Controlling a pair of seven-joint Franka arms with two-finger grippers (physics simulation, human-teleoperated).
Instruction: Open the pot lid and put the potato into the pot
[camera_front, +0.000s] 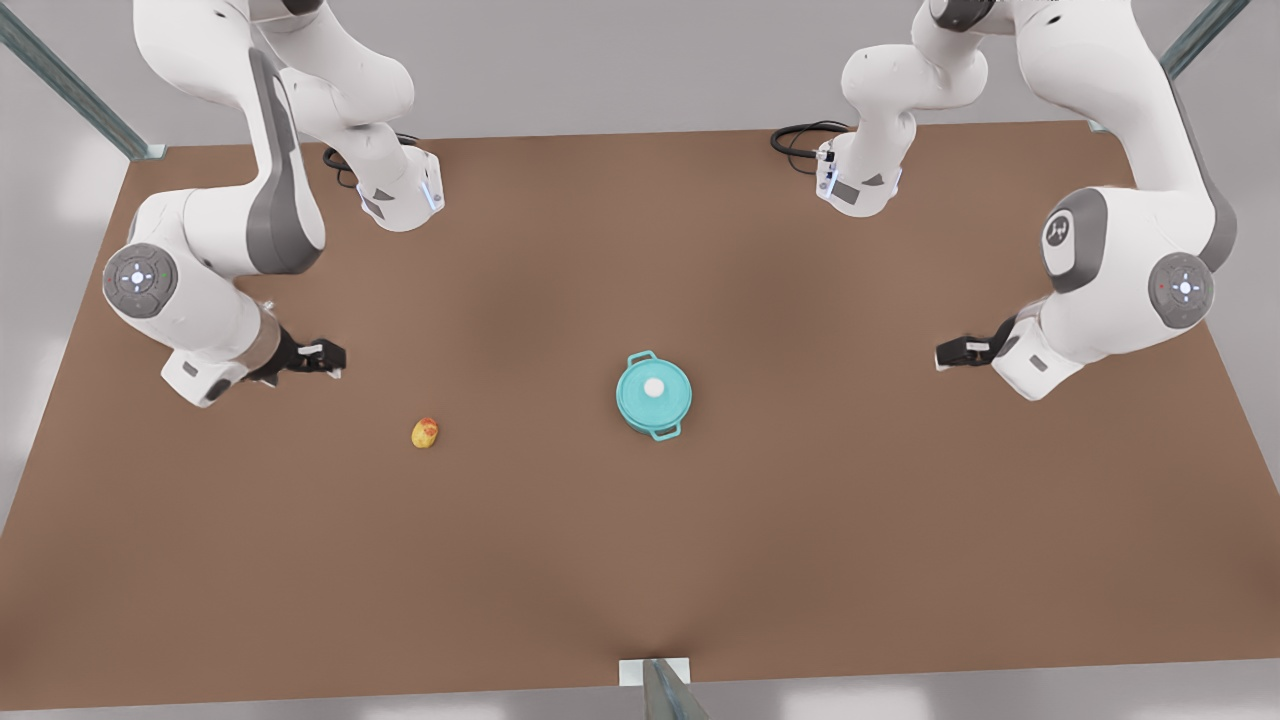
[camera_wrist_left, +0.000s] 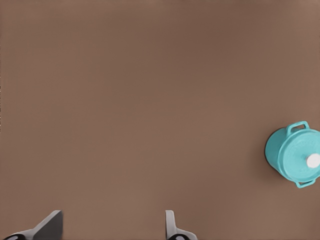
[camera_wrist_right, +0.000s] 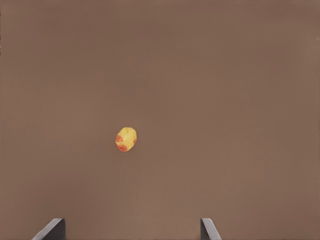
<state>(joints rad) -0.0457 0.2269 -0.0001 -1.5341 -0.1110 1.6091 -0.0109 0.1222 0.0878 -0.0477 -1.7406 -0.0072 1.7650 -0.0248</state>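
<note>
Sim. workbench, front view: the pot lid (camera_front: 665, 398) is seen seated on the pot (camera_front: 668, 432) near the centre of the table (camera_front: 640, 580). The potato (camera_front: 425, 432) is lying on bare board at approx. 9 o'clock of the pot, well apart from it. The left gripper (camera_front: 945, 353) is held at approx. 3 o'clock of the pot, fingers spread wide, nothing gripped. The right gripper (camera_front: 335, 358) is held at approx. 10 o'clock of the potato, likewise wide and empty.

Risks, as judged: the white knob is small, so an off-centre pinch could let the lid slip or tilt. The light pot could be dragged or tipped if the lid is lifted at an angle. The potato, being rounded, could be rolled away by a fingertip landing to one side. If both arms are sent to the pot at once, a clash above it is possible.

Room: open board is seen on all sides of both items, and no edge is near. The loop handles sit at approx. 11 and 5 o'clock, leaving the 3 and 9 o'clock approaches free.
</note>
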